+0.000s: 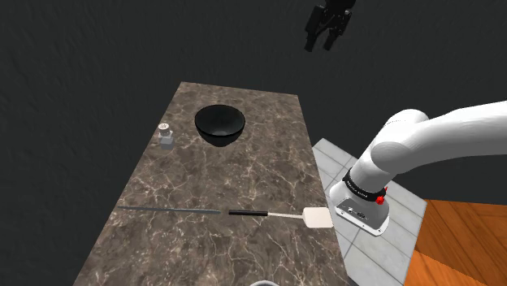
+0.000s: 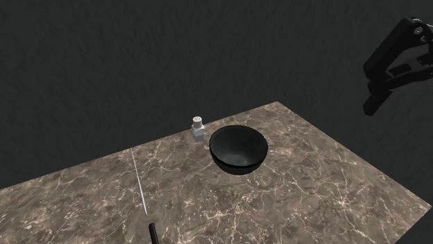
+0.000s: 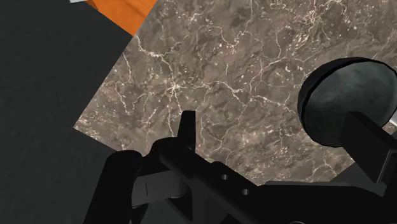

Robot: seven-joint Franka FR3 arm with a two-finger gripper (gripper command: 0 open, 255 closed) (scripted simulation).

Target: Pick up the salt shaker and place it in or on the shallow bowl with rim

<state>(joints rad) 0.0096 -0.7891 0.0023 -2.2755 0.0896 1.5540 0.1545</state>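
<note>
In the shoulder view, the end effector (image 1: pixel 319 44) hangs high up in the air, past the far end of the worktop (image 1: pixel 244 252). Its two black fingers are apart and nothing is between them. The white arm (image 1: pixel 439 140) comes in from the view's right. The little grey salt shaker (image 1: pixel 166 137) stands up straight near the worktop's left edge. The black bowl (image 1: pixel 219 125) sits near it on the right, not touching it. Closer to the camera lie a thin grey stick (image 1: pixel 166 210) and a spatula (image 1: pixel 280 214) with a black handle.

In the second exterior view, the salt shaker (image 2: pixel 198 126) stands by the far edge of the worktop, just beside the bowl (image 2: pixel 239 149). The end effector (image 2: pixel 375 101) is up high on the right, well away from both.

In the wrist view, the fingers (image 3: pixel 186 130) stand wide apart. The bowl (image 3: pixel 347 95) shows far below, by one finger. A bit of orange floor (image 3: pixel 124 13) shows past the worktop's corner.
</note>
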